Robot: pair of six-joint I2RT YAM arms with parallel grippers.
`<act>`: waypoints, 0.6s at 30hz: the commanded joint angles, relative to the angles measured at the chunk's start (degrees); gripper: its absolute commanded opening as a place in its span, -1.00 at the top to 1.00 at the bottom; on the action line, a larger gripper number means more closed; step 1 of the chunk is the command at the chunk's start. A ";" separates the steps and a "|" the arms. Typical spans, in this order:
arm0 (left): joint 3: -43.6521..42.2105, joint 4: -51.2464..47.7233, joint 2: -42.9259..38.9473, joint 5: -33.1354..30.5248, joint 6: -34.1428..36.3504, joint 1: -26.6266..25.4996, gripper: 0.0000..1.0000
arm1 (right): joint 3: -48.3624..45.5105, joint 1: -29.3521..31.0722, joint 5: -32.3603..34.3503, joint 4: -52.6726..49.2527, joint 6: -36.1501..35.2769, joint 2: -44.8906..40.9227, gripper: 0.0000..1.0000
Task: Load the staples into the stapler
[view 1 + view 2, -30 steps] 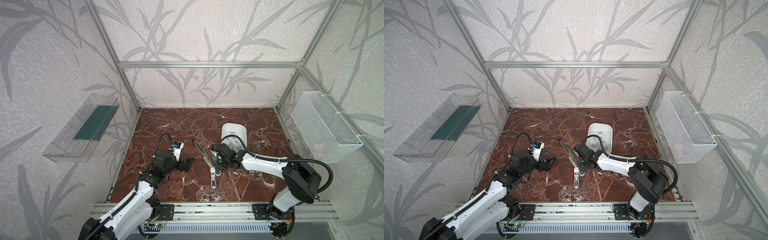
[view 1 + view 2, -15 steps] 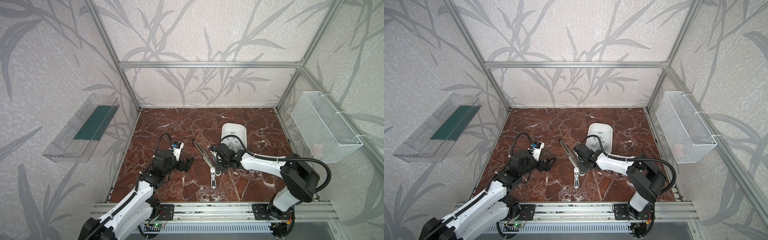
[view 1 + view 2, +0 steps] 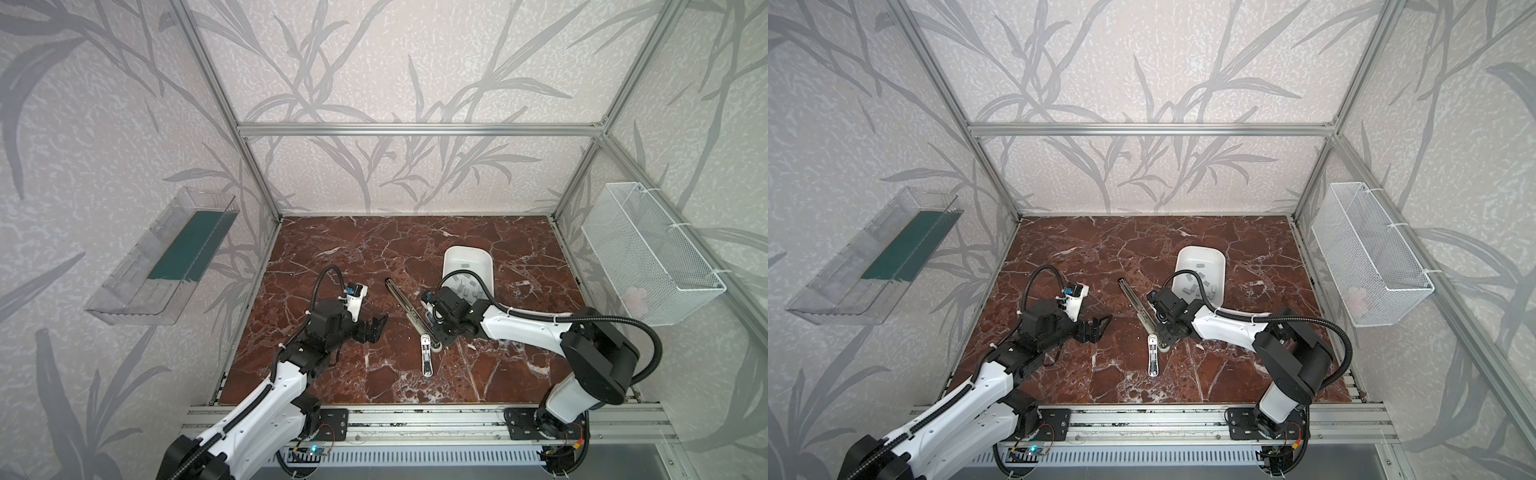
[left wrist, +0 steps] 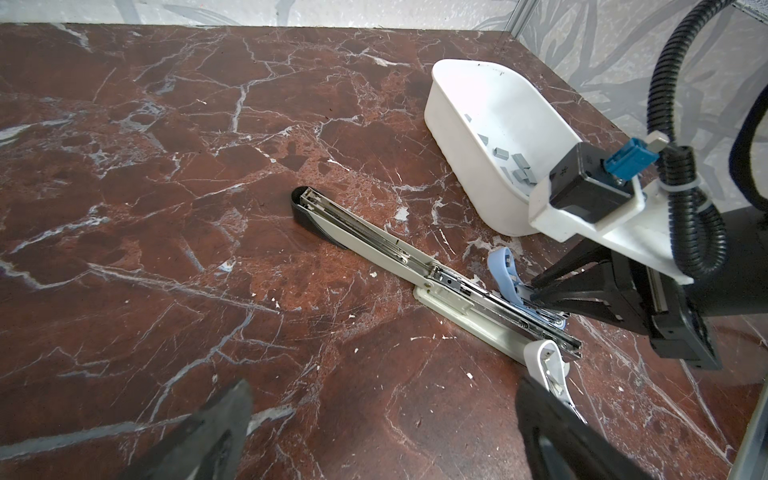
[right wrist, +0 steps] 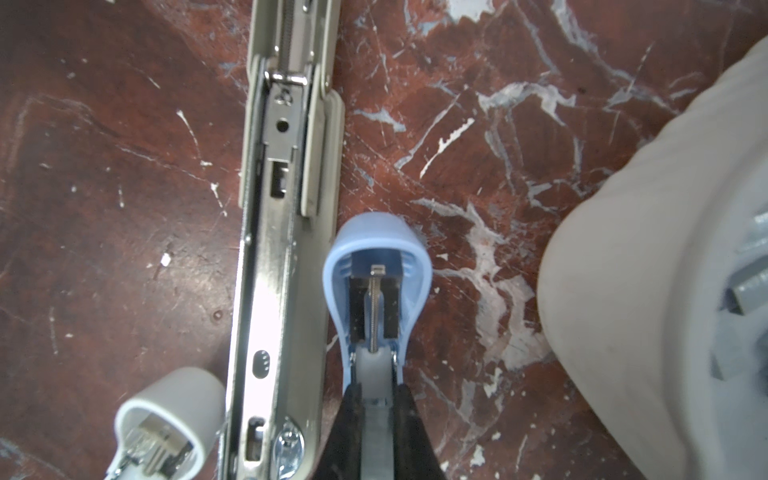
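Note:
The staples [image 3: 463, 282] [image 4: 519, 164] are small grey strips lying loose in a white bin [image 3: 467, 251] [image 3: 1200, 251]. My right gripper [image 3: 432, 320] [image 5: 377, 388] is shut on a small blue stapler [image 5: 376, 257] [image 4: 505, 270] with its lid swung open, right beside a long grey stapler [image 3: 409, 305] [image 4: 374, 237] that lies opened flat with its metal channel bare. A small white stapler [image 3: 427, 353] [image 4: 544, 357] lies open at the long one's near end. My left gripper [image 3: 374, 328] [image 4: 384, 386] hangs open and empty to the left of them.
A clear plastic shelf [image 3: 166, 257] hangs on the left wall and a white wire basket [image 3: 648, 253] on the right wall. The bin stands just behind my right wrist. An aluminium rail [image 3: 415, 419] runs along the table's front edge.

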 commanded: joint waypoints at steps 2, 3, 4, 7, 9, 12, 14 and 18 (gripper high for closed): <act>-0.52 1.10 0.10 0.31 0.78 0.21 -0.98 | 1.03 -0.22 -1.89 -1.99 1.19 1.56 1.00; -0.49 1.07 0.11 0.27 0.73 0.21 -0.99 | 0.99 -0.26 -1.98 -2.00 1.35 1.56 1.00; -0.52 1.01 0.11 0.23 0.72 0.21 -0.99 | 0.92 -0.26 -2.14 -1.91 1.47 1.56 1.00; -0.52 1.14 0.10 0.17 0.76 0.25 -0.99 | 0.59 -0.26 -2.97 -1.82 2.10 1.56 1.00; -0.48 1.15 0.18 0.06 0.75 0.22 -0.99 | 0.46 -0.26 -3.50 -1.82 2.36 1.70 1.00; -0.47 1.18 0.24 0.21 0.76 0.23 -0.99 | 0.46 -0.26 -3.57 -1.95 2.50 1.68 1.00; -0.47 1.15 0.18 0.29 0.73 0.21 -0.99 | 0.34 -0.26 -3.64 -1.90 2.46 1.41 1.00; -0.60 1.14 0.10 0.35 0.71 0.22 -0.99 | -0.23 -0.26 -3.90 -1.76 3.01 0.98 0.96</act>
